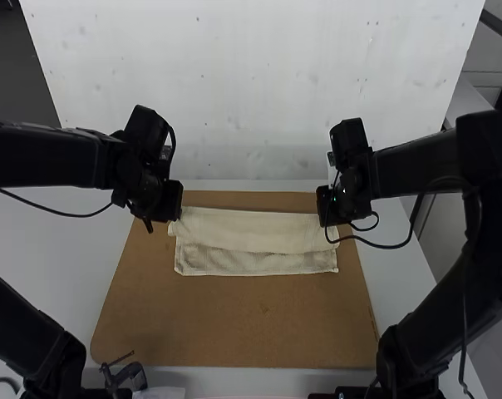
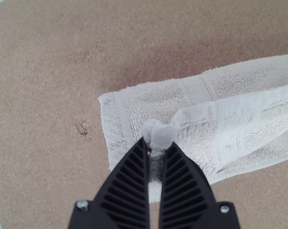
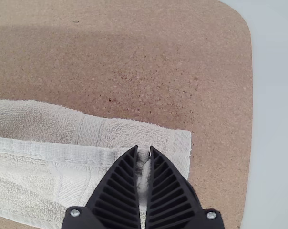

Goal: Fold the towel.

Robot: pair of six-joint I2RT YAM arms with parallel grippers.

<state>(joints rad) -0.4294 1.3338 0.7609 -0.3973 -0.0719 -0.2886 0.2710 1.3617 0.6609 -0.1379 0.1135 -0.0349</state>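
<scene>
In the high view my left gripper (image 1: pixel 161 208) is at the left end of the cream towel (image 1: pixel 251 231), and my right gripper (image 1: pixel 330 212) is at its right end. The towel lies as a wide strip, an upper layer lying over a lower one that shows along the near side. In the left wrist view my left gripper (image 2: pixel 156 143) is shut on a pinched corner of the upper layer of the towel (image 2: pixel 134 107). My right gripper (image 3: pixel 144 151) pinches the other end of that layer of the towel (image 3: pixel 120 131) in the right wrist view.
The towel rests on a brown board (image 1: pixel 234 324) with rounded corners, on a white table (image 1: pixel 60 249). A small dark object (image 1: pixel 126 376) stands at the near left edge of the board.
</scene>
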